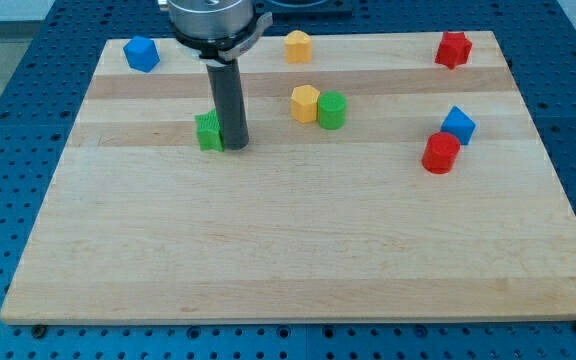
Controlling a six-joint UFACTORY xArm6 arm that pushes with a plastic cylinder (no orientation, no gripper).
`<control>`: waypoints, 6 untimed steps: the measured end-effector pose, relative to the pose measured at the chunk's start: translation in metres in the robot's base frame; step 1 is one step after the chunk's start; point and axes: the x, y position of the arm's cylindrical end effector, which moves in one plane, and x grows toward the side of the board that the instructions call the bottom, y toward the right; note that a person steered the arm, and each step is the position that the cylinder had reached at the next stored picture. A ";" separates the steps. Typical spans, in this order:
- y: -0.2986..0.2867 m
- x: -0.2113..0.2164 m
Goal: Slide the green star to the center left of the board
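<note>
Item: green star (208,132), left-centre of desk (298,260), short of its left edge.
My tip (237,146): touching the star's right side, apparently; contact partly hidden.
No gripper fitted.
Coming push: leftward, star ahead of tip.

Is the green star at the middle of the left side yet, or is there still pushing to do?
Not yet. Done: my tip is down on the board, right against the green star, on the star's right side. In hand: the star sits left of the middle, in the upper half. Left: it still has a stretch of bare wood to cross toward the view's left edge, and slightly downward.
</note>
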 end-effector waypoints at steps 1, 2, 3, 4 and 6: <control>0.003 -0.006; 0.010 -0.022; 0.007 -0.024; -0.007 -0.023; -0.044 -0.021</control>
